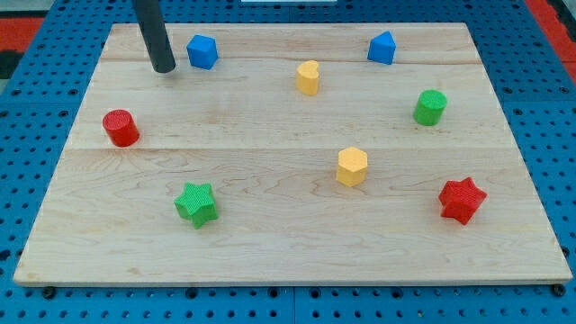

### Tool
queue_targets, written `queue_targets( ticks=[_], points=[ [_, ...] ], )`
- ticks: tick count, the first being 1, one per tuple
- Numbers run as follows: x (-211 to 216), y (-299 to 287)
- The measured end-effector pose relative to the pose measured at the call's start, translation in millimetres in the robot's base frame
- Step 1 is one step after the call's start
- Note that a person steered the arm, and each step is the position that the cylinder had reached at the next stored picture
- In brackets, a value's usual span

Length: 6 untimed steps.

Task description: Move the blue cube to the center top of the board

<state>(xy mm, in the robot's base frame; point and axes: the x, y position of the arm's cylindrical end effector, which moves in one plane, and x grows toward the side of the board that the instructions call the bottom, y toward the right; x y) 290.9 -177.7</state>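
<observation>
The blue cube (202, 51) sits near the view's top left of the wooden board (270, 252). My tip (164, 67) rests on the board just left of the cube, a small gap between them. The dark rod rises from the tip up out of the view's top.
A second blue block (382, 48), triangular, sits at the top right. A yellow heart-shaped block (309, 77) is at the top centre. A green cylinder (430, 107), yellow hexagon (352, 166), red star (462, 200), green star (196, 204) and red cylinder (120, 128) are spread around.
</observation>
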Motion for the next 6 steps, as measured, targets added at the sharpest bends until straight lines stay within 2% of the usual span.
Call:
queue_targets(
  ticks=[2,3,4,5,6],
  points=[
    [-23.7,51.1],
    [-24.2,21.2],
    [-38.4,-18.7],
    [-62.0,-30.8],
    [-61.9,4.2]
  ],
)
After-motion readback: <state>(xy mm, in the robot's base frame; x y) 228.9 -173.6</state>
